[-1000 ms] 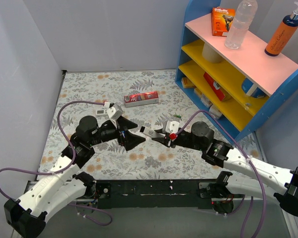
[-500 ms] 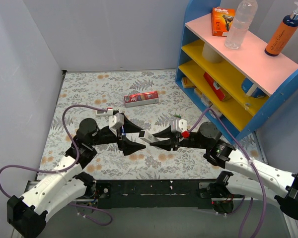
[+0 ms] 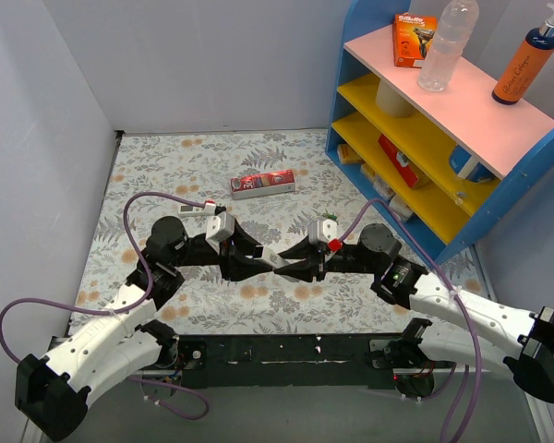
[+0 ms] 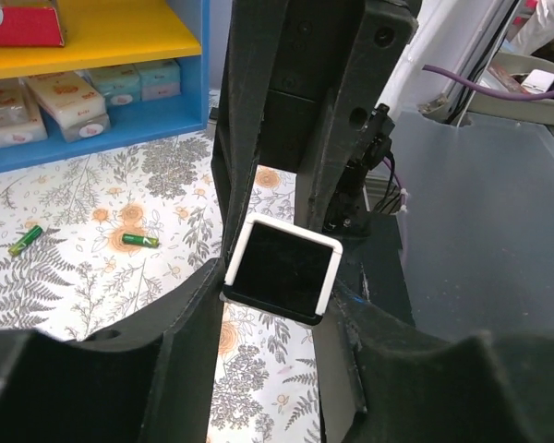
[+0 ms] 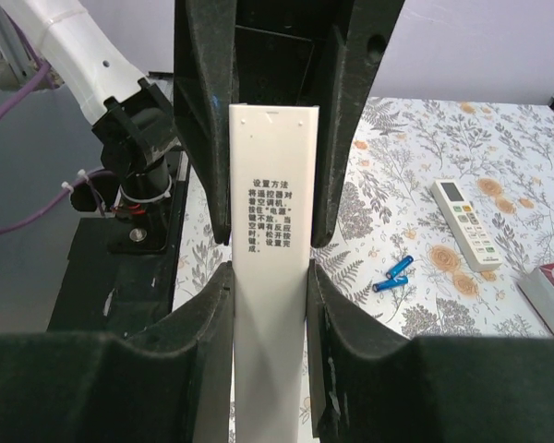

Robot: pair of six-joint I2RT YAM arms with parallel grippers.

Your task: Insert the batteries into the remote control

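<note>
The left end effector has closed in from wide open and now pinches one end of the remote. The right end effector grips the other end, jaws narrow, so the remote hangs between them above the bench. Two blue batteries lie on the bench under the left end effector. Two green batteries lie off to the right one's side, and the red carton sits beyond both.

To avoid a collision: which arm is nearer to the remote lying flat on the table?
Left. That remote lies just past the wrist of the left arm; the right arm is across the centre.
</note>
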